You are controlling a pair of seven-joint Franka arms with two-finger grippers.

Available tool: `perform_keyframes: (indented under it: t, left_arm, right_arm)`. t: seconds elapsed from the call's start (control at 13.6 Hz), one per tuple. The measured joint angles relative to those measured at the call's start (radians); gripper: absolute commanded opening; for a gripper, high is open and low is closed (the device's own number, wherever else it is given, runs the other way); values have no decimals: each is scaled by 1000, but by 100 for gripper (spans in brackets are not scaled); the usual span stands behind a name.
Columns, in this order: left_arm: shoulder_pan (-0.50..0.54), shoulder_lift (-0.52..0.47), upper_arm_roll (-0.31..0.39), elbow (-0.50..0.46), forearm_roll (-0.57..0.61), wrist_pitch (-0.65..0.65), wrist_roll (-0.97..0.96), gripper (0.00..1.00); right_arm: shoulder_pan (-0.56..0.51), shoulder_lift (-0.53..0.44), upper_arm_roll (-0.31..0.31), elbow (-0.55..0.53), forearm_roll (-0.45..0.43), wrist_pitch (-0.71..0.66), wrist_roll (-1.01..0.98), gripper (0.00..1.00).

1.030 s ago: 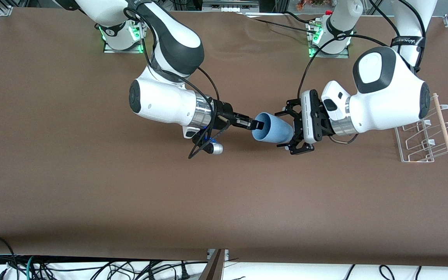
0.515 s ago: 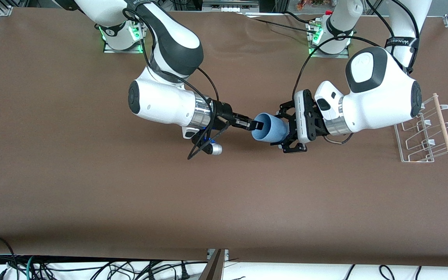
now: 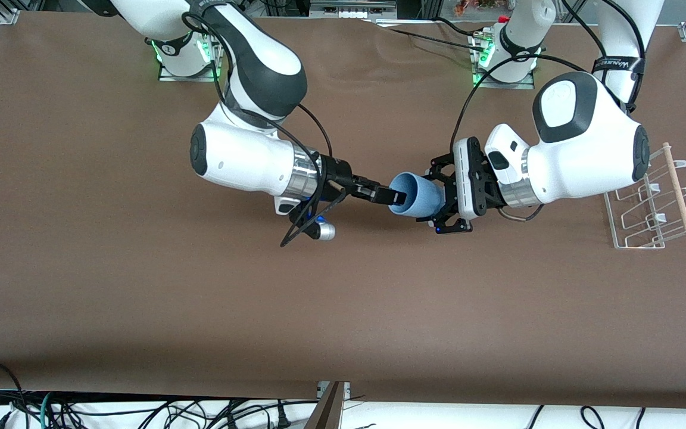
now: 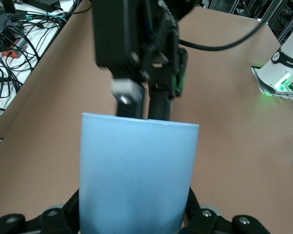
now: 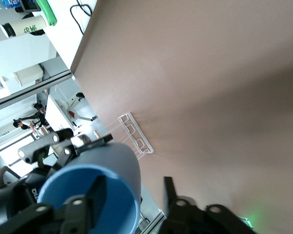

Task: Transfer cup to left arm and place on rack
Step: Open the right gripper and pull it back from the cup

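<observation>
The light-blue cup (image 3: 417, 196) lies on its side in the air over the middle of the table, between the two grippers. My left gripper (image 3: 435, 201) is shut on its closed end, with black fingers on both sides of the cup (image 4: 136, 175). My right gripper (image 3: 393, 195) is open at the cup's mouth. One finger is inside the cup (image 5: 122, 163) and the other stands clear of the wall. The right gripper (image 4: 141, 92) also shows in the left wrist view, just past the rim. The white wire rack (image 3: 652, 208) with its wooden dowel stands at the left arm's end of the table.
The brown table cover (image 3: 343, 310) is bare nearer the front camera. The two arm bases (image 3: 501, 65) with green lights stand along the table's edge farthest from the camera. Cables hang below the front edge.
The left gripper came up around the cup's closed end and shut on it. The right gripper's fingers have opened off the rim and the right arm has drawn back slightly.
</observation>
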Motion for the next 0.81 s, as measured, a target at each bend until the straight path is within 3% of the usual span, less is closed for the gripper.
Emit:
perform_keyframes:
  t: [0.29, 0.52, 0.81]
  left_arm:
    - [46, -28, 10, 2, 22, -86, -38, 4]
    - [72, -39, 13, 2, 156, -160, -101, 4]
    - [88, -43, 24, 2, 431, -287, -199, 4]
  right_arm:
    - [-90, 0, -3, 52, 0, -156, -2, 100]
    - [-177, -7, -7, 74, -10, -283, -69, 100]
    - [-253, -16, -10, 77, -183, -437, -177, 100]
